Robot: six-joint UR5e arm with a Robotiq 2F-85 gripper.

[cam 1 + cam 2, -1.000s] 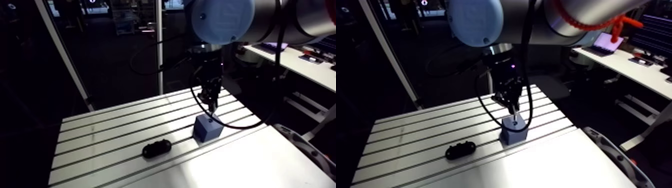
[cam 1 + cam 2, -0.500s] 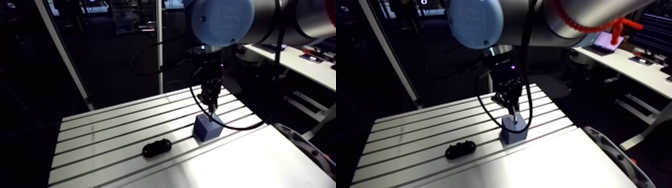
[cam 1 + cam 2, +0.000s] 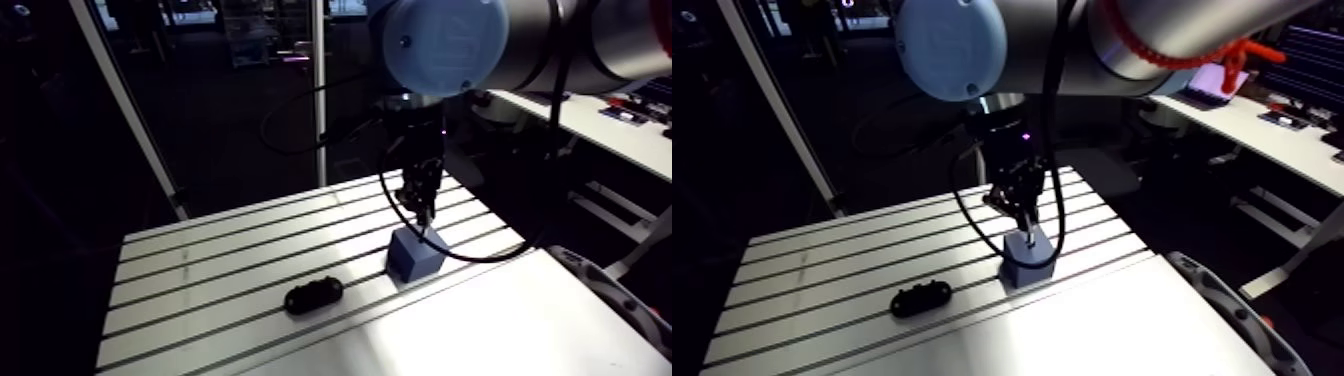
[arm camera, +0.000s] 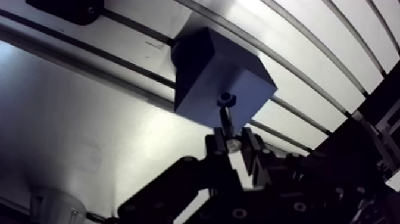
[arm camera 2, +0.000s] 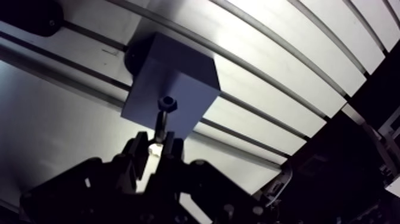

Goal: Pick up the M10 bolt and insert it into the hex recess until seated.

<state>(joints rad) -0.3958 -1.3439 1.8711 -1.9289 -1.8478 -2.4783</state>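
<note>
Gripper (image 4: 233,143) pinches bolt (image 4: 227,115) over blue block (image 4: 217,65); black part (image 3: 313,296) lies well aside

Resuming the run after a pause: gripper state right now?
Gripper: shut on the M10 bolt, gripped by its head, shank end at the top face of the blue block.

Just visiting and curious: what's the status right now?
Hand shut on bolt. Bolt shank-down at blue block top, not yet seated. Black part lies aside, nothing blocking.
</note>
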